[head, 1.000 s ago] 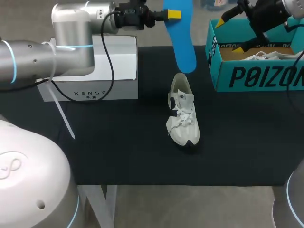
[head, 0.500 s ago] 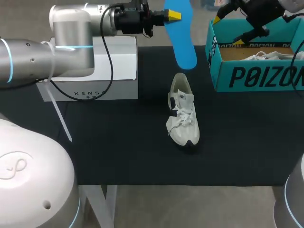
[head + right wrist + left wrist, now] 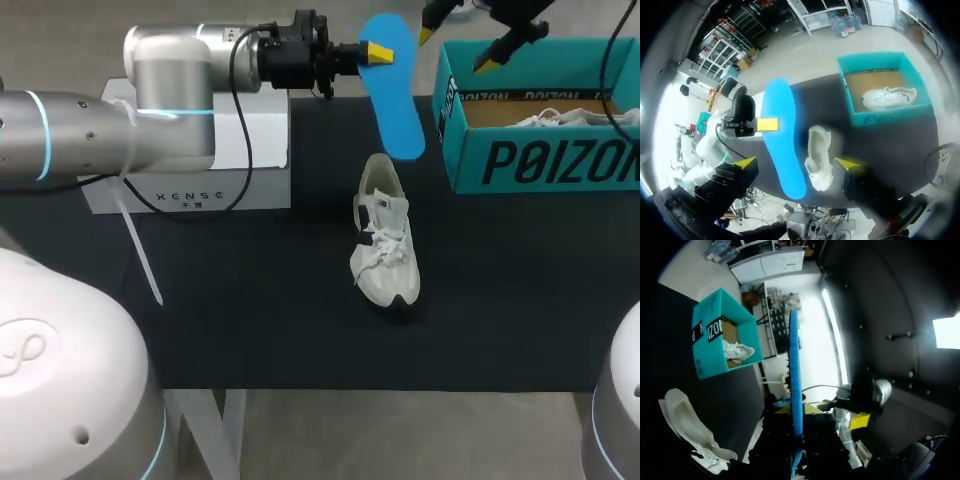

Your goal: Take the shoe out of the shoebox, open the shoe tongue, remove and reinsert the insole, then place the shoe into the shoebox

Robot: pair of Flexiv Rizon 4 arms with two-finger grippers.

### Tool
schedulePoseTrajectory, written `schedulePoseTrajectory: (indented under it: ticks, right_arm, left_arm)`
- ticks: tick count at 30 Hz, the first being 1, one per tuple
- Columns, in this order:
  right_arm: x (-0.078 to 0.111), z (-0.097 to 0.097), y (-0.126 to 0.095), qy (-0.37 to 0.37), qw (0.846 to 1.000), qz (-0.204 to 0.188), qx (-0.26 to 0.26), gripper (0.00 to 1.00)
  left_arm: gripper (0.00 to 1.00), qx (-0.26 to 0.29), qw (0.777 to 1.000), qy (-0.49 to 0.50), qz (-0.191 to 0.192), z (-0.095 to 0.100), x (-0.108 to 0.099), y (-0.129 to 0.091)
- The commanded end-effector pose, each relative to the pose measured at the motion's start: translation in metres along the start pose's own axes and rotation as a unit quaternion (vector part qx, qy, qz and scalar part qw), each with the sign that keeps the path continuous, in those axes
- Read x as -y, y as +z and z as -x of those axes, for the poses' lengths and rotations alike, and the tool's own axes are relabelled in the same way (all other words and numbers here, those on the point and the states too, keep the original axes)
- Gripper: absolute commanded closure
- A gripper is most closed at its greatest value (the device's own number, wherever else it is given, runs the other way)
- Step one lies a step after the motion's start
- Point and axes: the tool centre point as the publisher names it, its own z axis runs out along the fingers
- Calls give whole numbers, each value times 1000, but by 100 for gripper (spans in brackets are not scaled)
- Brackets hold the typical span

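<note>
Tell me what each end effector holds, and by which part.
Left end effector grips the blue insole near its upper end, the rest hanging free. Right end effector is open and empty.

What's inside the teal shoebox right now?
One white shoe lies on the brown floor of the shoebox. From the head view the front wall hides most of it. Nothing else shows inside.

Black cloth covers the table [image 3: 250,330], its white legs [image 3: 233,425] showing beneath.

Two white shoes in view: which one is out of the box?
The shoe on the black mat, by the blue insole in the left gripper. The other shoe lies inside the teal shoebox.
</note>
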Motion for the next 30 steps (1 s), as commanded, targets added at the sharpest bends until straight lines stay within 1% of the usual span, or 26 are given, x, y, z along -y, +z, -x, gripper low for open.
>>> schedulePoseTrajectory:
  ticks: [1, 3, 6, 7, 8, 9, 11, 14, 19, 27, 30]
  right_arm:
    - [-12, -15, 14, -23, 995, -12, 94, 0]
    - [-14, -16, 18, -30, 990, 13, 140, 0]
    - [-16, -19, 18, -16, 989, 26, 144, 0]
    - [-16, -20, 17, -16, 987, 31, 155, 0]
    - [-16, -21, 18, -24, 983, 39, 176, 0]
    - [-15, -22, 19, -27, 982, 39, 181, 0]
    - [-12, -27, 22, -35, 983, 22, 179, 0]
    - [-9, -28, 27, -54, 975, 10, 214, 0]
    - [-6, -30, 29, -62, 971, -15, 232, 0]
    - [-8, -33, 34, -59, 974, -59, 213, 0]
    - [-3, -34, 37, -49, 975, -73, 202, 0]
  left_arm:
    - [100, -7, 1000, -6, 11, 13, 8, 8]
    - [100, -10, 1000, -11, 9, 17, 7, 10]
    - [100, -16, 1000, -15, 5, 21, 7, 11]
    - [100, -17, 1000, -17, 4, 22, 8, 12]
    - [100, -16, 1000, -23, 2, 23, 8, 12]
    - [100, -16, 999, -29, 0, 24, 9, 13]
    - [100, -11, 999, -41, -2, 27, 10, 14]
    - [100, -5, 999, -50, -3, 29, 9, 15]
    - [100, -4, 998, -57, 1, 30, 7, 16]
    - [100, -4, 998, -62, 12, 25, 1, 21]
    - [100, -2, 999, -51, 14, 21, -2, 22]
